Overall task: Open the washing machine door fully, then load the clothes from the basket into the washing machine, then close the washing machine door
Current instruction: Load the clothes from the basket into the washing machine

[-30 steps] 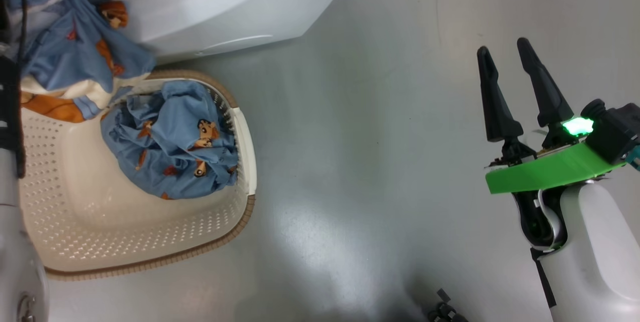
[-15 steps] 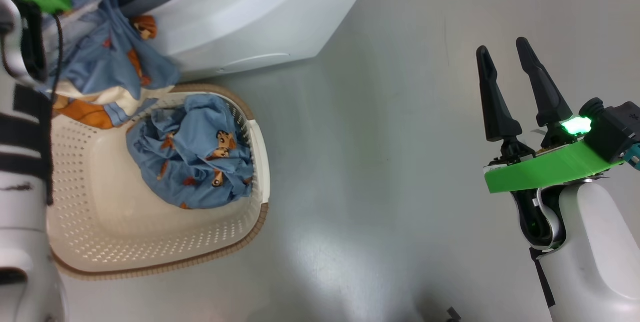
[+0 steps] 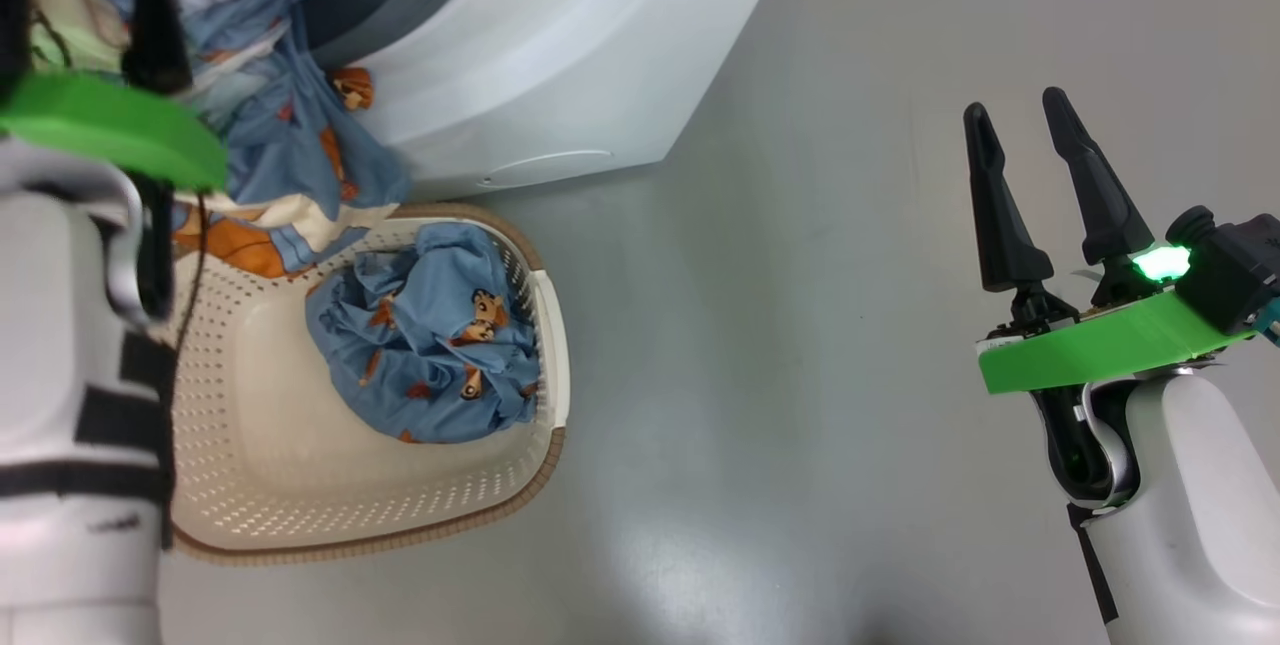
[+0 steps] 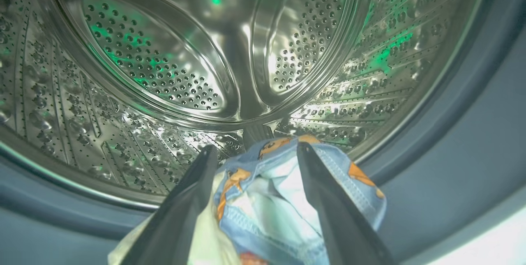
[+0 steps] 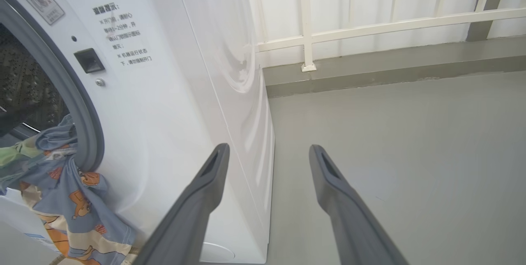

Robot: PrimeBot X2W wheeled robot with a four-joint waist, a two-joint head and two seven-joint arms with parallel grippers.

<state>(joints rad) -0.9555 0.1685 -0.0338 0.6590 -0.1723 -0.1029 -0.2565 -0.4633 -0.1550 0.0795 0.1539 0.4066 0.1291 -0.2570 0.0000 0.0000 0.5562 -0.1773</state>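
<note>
Blue printed cloth [image 3: 290, 125] hangs half in and half out of the washing machine [image 3: 560, 45]. Its top sits at the lip of the steel drum [image 4: 164, 72], and the rest trails over the grey seal [image 5: 88, 104] and down the white front to the back edge of the basket [image 3: 555, 325]. The left gripper [image 4: 257, 148] is spread wide at the drum mouth, with that cloth [image 4: 271, 191] lying loose between its fingers, not pinched. The right gripper [image 3: 1012, 105] is also spread wide and empty, over bare floor [image 3: 800, 325] well apart from the basket.

The likely trouble is the hanging weight. With nothing clamping it, the cloth could slide back out into the basket. If it is left draped across the seal, it would be caught when the door shuts. A fold could also snag on a finger as the left arm pulls away. A second bundle [image 3: 430, 345] lies in the basket, not yet loaded.
</note>
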